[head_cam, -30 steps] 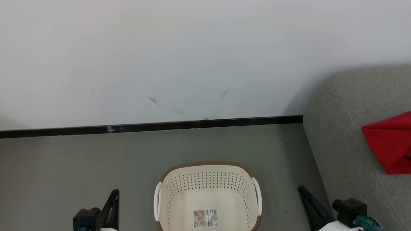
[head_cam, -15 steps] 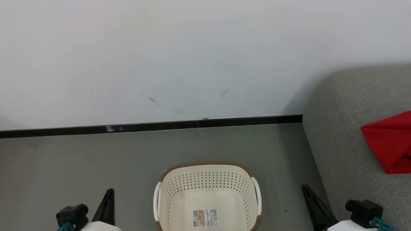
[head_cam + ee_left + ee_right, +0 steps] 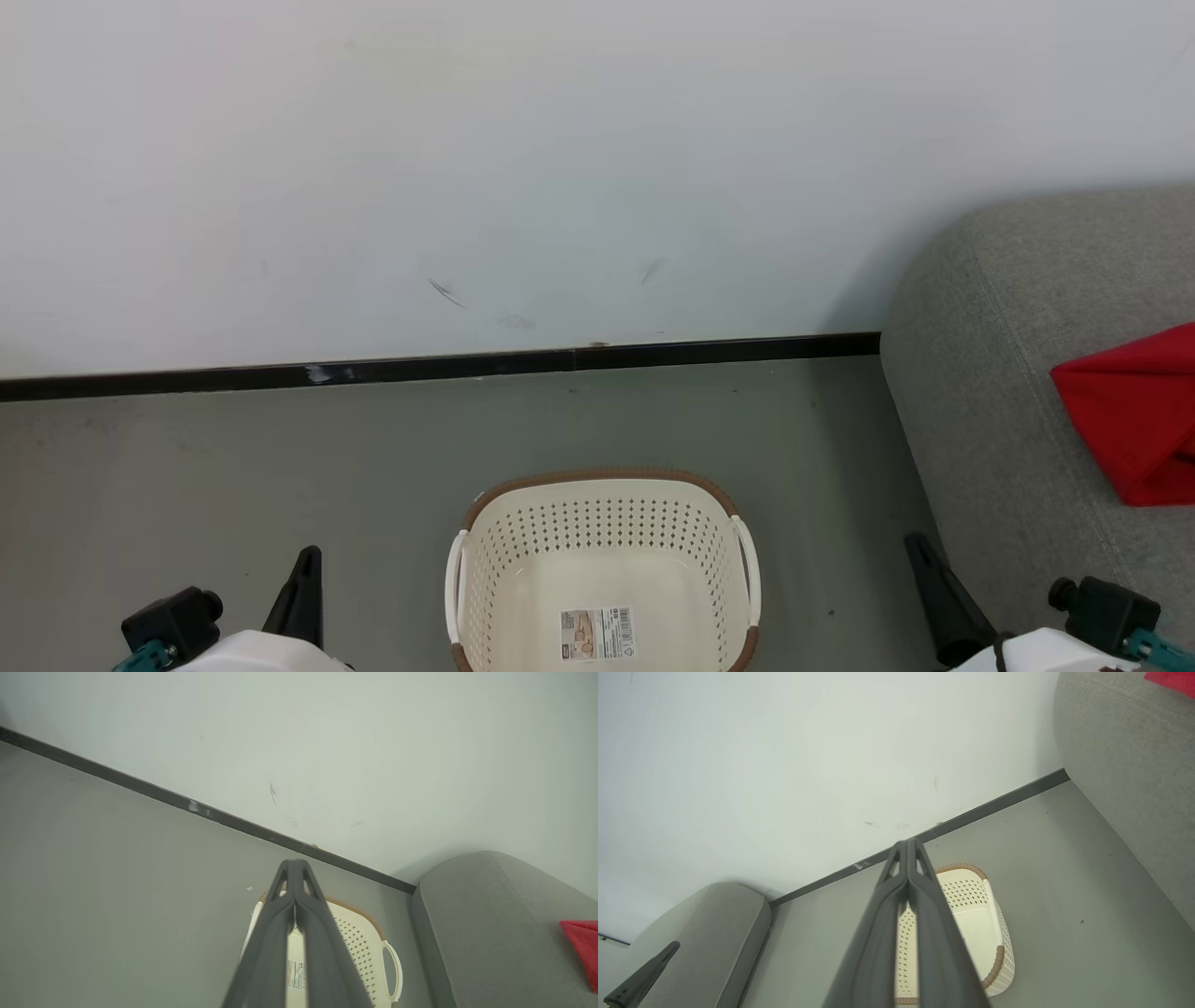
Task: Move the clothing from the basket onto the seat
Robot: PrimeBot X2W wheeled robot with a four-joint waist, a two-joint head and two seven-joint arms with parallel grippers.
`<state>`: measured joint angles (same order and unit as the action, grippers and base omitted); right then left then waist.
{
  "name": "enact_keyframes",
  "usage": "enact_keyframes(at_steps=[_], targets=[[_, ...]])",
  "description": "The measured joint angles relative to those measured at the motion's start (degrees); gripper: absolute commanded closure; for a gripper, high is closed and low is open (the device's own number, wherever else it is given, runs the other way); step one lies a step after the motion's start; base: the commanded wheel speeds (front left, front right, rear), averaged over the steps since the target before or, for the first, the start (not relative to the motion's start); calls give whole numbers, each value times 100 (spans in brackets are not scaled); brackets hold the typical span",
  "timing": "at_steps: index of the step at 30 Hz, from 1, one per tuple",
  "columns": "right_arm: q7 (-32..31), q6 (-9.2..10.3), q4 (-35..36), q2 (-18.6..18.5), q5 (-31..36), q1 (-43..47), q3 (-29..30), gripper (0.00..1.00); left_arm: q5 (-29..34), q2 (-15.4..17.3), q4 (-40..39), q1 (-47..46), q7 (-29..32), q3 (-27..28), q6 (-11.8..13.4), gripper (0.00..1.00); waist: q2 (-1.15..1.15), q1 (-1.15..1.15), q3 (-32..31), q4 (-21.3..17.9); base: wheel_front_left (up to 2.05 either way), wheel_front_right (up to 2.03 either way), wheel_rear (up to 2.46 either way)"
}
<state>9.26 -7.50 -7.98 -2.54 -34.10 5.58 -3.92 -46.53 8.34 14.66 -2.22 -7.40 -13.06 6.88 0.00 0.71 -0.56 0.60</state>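
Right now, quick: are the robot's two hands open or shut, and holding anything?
Left gripper: shut, holding nothing.
Right gripper: shut, holding nothing.

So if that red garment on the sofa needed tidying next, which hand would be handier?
Probably the right. The basket looks empty; the red garment lies on the sofa, whose edge the right hand is next to. The left hand is beyond the basket, farther off.

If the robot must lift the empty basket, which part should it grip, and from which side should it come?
Probably a white side handle, from above: both handles arch clear of the basket wall, leaving a gap for the jaws.
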Motion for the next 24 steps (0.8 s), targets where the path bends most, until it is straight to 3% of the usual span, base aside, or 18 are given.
enact_keyframes(at_steps=[7,14,24], targets=[[-129,1,-42,-68,-683,-48,67,100,-474,-82,-12,0,135,172,-109,100,0,25,-33,-5,0,0,0],[-223,1,-125,-119,-1358,-142,105,100,-934,-132,-20,0,288,345,-259,100,0,28,-49,-11,0,0,0],[-366,1,-225,-186,-2305,-279,149,100,-1619,-223,-18,0,486,599,-459,100,0,-16,-25,-20,0,0,0]])
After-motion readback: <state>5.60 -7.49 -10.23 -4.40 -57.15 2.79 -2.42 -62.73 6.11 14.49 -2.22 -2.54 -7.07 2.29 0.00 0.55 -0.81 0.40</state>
